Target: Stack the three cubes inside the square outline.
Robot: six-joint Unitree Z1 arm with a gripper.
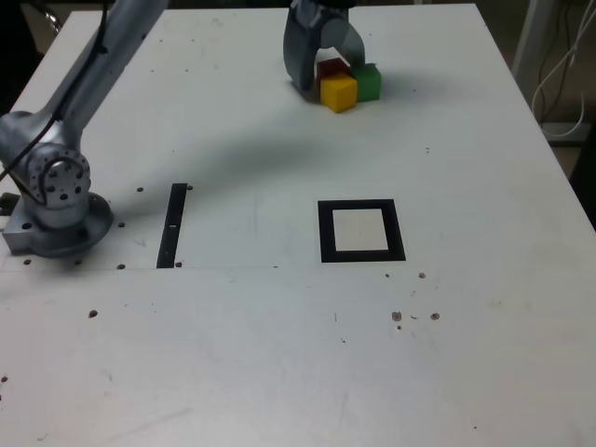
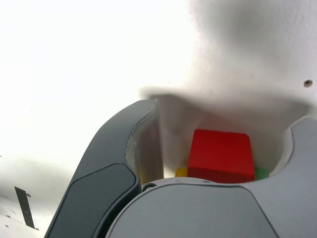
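Gripper (image 1: 323,82) open, jaws down on both sides of red cube (image 2: 221,154), not squeezing it. Red cube sits right between them, touching yellow cube (image 1: 339,91) and green cube (image 1: 369,82). Square outline (image 1: 361,255) well apart, nearer exterior camera, empty.

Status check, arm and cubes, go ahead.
Gripper open, straddling red cube. Yellow cube and green cube bunched alongside. Square outline unoccupied.
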